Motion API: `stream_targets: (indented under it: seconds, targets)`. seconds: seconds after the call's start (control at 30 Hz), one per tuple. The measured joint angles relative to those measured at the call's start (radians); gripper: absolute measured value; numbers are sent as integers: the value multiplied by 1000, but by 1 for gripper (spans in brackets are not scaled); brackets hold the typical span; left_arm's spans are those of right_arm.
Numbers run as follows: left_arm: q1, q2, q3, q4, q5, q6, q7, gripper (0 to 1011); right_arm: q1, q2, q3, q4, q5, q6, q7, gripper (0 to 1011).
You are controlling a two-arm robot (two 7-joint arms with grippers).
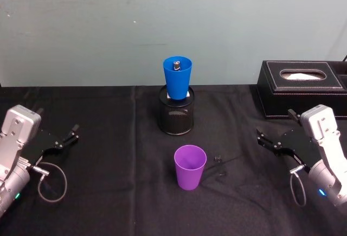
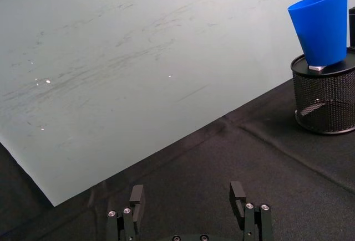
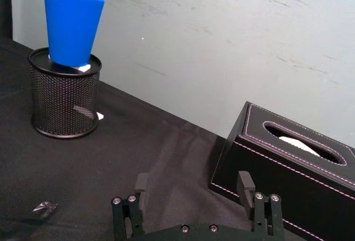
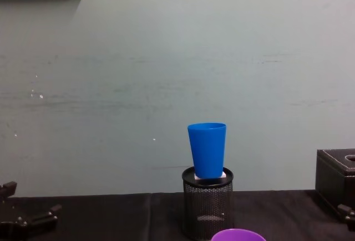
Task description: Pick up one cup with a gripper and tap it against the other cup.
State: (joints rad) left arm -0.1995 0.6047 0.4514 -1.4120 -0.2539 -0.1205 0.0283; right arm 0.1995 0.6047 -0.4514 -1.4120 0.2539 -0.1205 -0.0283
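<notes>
1. Purple cup [image 1: 190, 166]: plain, upright on the table [image 1: 108, 192], front centre; mouth up, long axis vertical.
2. Blue cup [image 1: 177, 77]: at its 12 o'clock, mouth up, seated on the mesh pen holder [image 1: 176, 118].
3. Left pincer [image 2: 187, 188] at 9 o'clock, right pincer [image 3: 193, 178] at 3 o'clock; both spread wide, holding nothing.

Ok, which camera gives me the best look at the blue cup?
Chest view: the blue cup stands centred and side-on, its base on the mesh holder. Head view looks down into its mouth; both wrist views catch it whole, at an angle.
</notes>
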Motion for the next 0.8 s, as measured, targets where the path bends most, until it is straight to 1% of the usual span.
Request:
stream_targets:
  seconds: [0.8]
  targets:
    - [0, 0, 0, 0, 0, 0, 0, 1000, 0, 0, 0, 0, 0, 0, 0, 1000]
